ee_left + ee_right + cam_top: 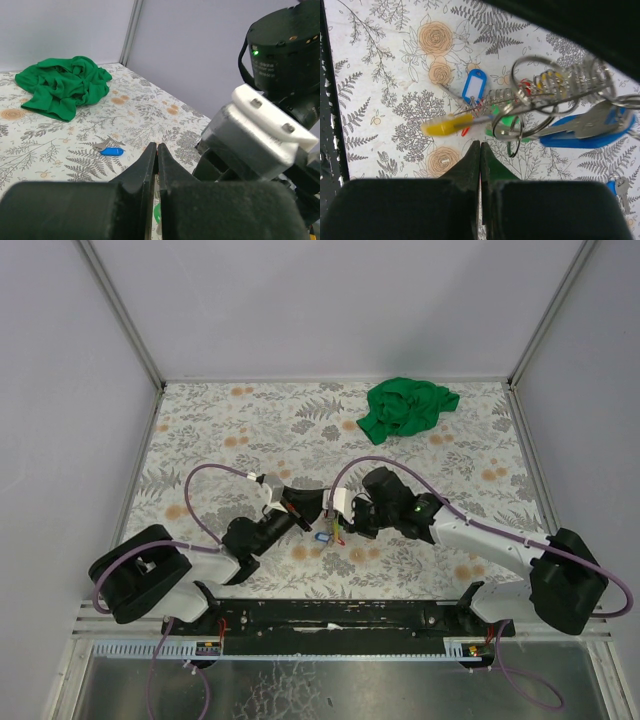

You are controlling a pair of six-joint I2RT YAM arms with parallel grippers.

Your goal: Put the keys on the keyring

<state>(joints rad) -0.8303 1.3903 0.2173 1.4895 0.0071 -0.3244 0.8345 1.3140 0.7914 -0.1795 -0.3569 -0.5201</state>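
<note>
A bunch of silvery rings, the keyring (555, 106), hangs blurred above the table with keys on it: a yellow one (447, 125), a green one (502, 124), a large blue one (585, 134) and a blue tag (473, 85). The bunch runs up into the dark bulk of my left gripper (157, 146), which is shut with a thin reddish sliver between its tips. My right gripper (480, 144) is shut with nothing between its fingers, its tip just short of the bunch. From above, both grippers (305, 512) (346, 519) meet over the keys (325, 533). A loose blue key (111, 151) lies on the table.
A crumpled green cloth (408, 407) lies at the back right of the flower-patterned table (230, 430). Grey walls with metal posts enclose the table. The right arm's wrist block (260, 130) sits close beside my left fingers.
</note>
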